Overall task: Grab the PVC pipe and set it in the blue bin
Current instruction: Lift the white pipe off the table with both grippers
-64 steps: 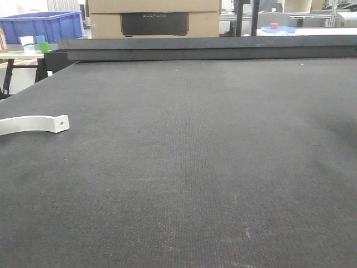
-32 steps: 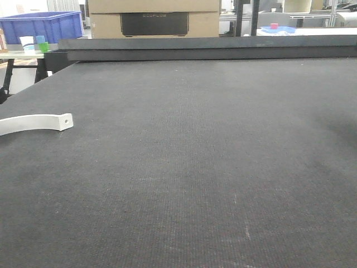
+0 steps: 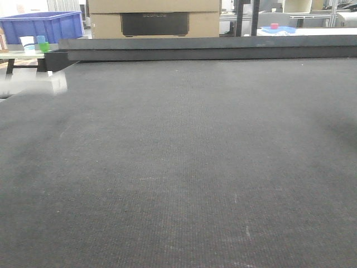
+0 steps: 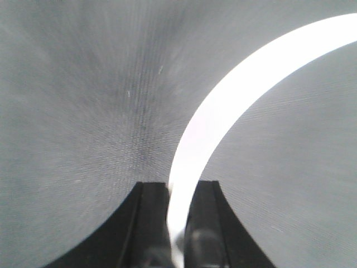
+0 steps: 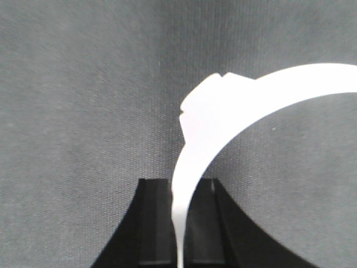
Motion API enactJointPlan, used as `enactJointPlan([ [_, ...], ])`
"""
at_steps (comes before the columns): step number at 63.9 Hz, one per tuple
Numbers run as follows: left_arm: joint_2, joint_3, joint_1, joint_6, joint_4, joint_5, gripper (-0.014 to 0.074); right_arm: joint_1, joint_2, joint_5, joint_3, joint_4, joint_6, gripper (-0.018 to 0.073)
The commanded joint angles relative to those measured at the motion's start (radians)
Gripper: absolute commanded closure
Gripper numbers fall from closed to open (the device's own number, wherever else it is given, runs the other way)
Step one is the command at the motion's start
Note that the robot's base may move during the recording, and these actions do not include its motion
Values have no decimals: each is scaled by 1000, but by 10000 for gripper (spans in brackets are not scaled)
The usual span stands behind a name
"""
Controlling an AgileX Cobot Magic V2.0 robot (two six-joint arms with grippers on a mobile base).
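Left wrist view: the left gripper [image 4: 177, 192] is closed down narrow on a PVC pipe [image 4: 220, 111]. The pipe is a thin white piece, bent like a bow. Its near end sits between the two black fingers [image 4: 152, 218]. The rest of it curves up and off to the right, over the gray desk [image 4: 72, 111].

In the right wrist view, the right gripper [image 5: 179, 190] is also pinched tight on a white bent piece of PVC pipe [image 5: 223, 106]. This one has a little notch at the bend. I cannot tell if both grippers hold the same piece or two pieces.

In the front view the desk [image 3: 184, 167] is wide and dark. The blue bin [image 3: 33, 30] is far away at the back left, on another table. There is a pale blur [image 3: 53, 84] by the left edge of the desk. It is too smeared to say what it is.

I think the pipe is light and hard, with just a bit of spring. It looks smooth, so it could slip. It is held only at one end, so the long free part could wobble or twist in a quick move. A hold nearer the middle of the curve would be steadier. It should not break if it drops into the bin.
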Motion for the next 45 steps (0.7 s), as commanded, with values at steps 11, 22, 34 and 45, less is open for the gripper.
enactJointPlan([
  [11,-282,44,-65,99,-16,-290,707,-4,-122,-150,-6,-2,-30,727],
  [22,-434,198,-75,85,-51,-545,707,10,-194,-283,48,-2,-74,727],
  [34,-635,416,-71,80,-61,-813,707,26,-353,-612,257,-2,-87,727],
  [45,-811,589,-31,80,-61,-922,707,26,-528,-818,468,-2,-87,727],
])
